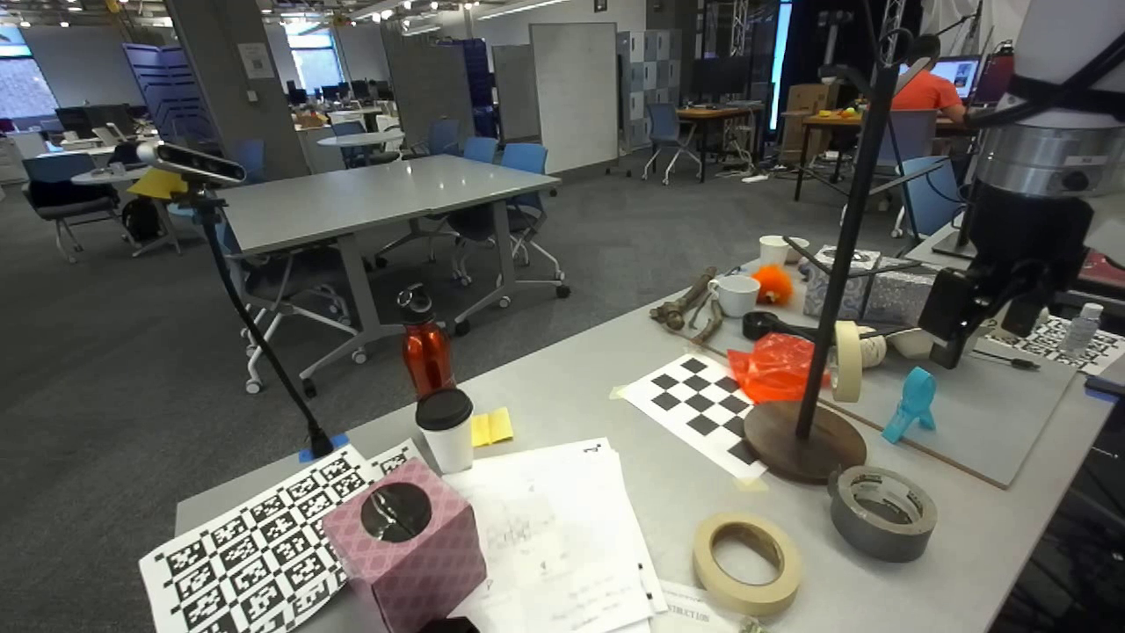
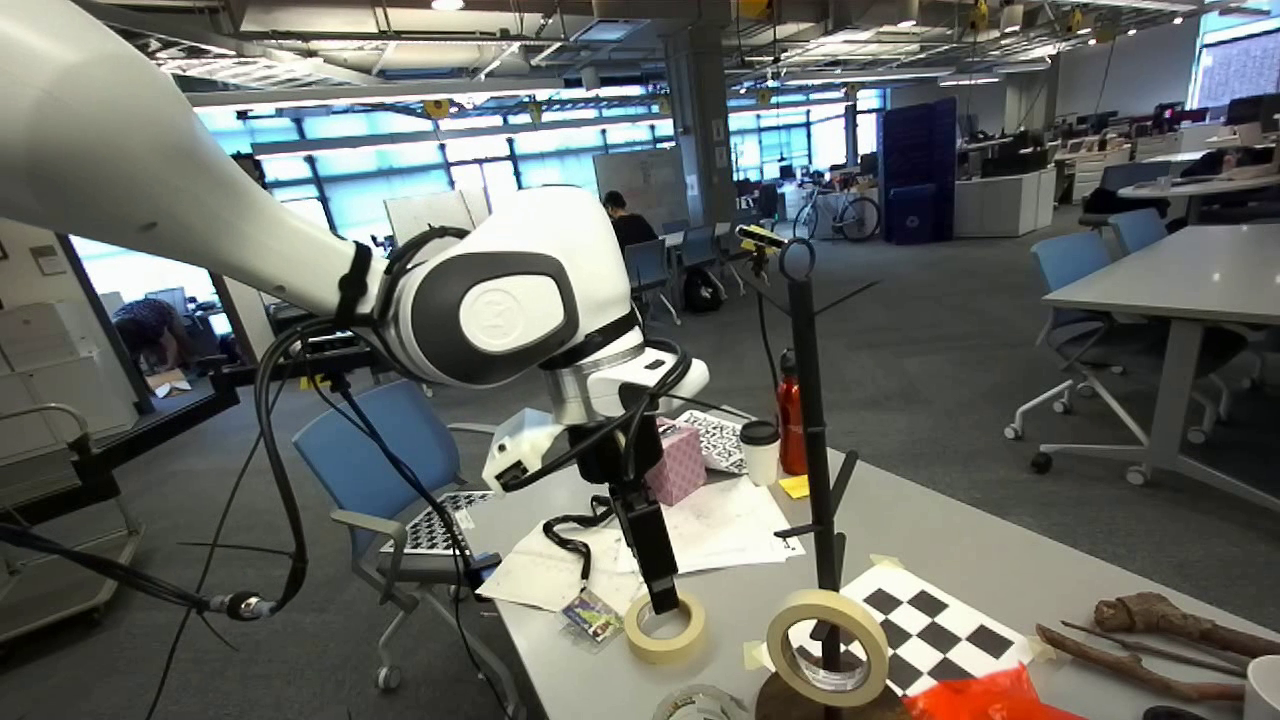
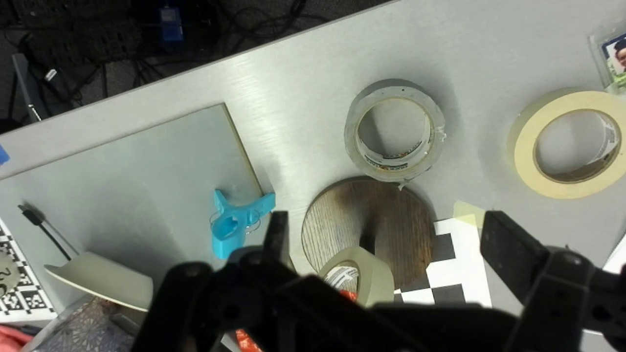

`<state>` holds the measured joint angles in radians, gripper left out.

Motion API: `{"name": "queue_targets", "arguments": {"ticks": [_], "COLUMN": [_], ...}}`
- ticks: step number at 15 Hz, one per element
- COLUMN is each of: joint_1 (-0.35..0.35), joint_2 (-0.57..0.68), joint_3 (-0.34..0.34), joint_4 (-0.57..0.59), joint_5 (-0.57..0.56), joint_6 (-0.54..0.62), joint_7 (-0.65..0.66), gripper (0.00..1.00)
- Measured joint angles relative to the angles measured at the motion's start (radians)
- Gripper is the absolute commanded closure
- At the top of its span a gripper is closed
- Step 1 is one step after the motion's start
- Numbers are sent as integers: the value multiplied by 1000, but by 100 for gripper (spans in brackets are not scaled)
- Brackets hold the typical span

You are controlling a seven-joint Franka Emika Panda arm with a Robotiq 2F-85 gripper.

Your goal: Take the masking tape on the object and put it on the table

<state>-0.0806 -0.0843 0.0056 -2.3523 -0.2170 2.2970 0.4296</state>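
The masking tape [image 1: 846,362], a beige ring, hangs upright on the stand's black pole [image 1: 845,255], above its dark brown base [image 1: 804,453]. The tape also shows in an exterior view [image 2: 779,650] and in the wrist view [image 3: 379,278], partly hidden there by gripper parts. I see no orange piece on the stand. The stand is on the light grey table [image 1: 562,396]. My gripper [image 1: 983,338] is open and empty, above the table and apart from the tape. In the wrist view, the tape and base lie below and between the spread fingers [image 3: 386,232].
A grey duct-tape roll [image 1: 879,541] lies beside the base. A similar cream roll [image 1: 747,598] lies flat nearby. A blue clip [image 1: 914,400] and red plastic [image 1: 773,365] are near the stand. The pole has thin side branches [image 2: 847,480]. A pink box [image 1: 422,563] stands farther off.
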Motion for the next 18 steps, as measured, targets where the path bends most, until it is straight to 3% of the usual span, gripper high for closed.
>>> {"name": "queue_targets", "arguments": {"ticks": [7, 11, 18], "joint_1": [0, 0, 0], "joint_2": [3, 41, 123], "joint_3": [0, 0, -2], "joint_4": [-1, -1, 2], "joint_5": [4, 10, 24], "joint_6": [0, 14, 134], "joint_7": [8, 86, 232], "gripper": [0, 0, 0]}}
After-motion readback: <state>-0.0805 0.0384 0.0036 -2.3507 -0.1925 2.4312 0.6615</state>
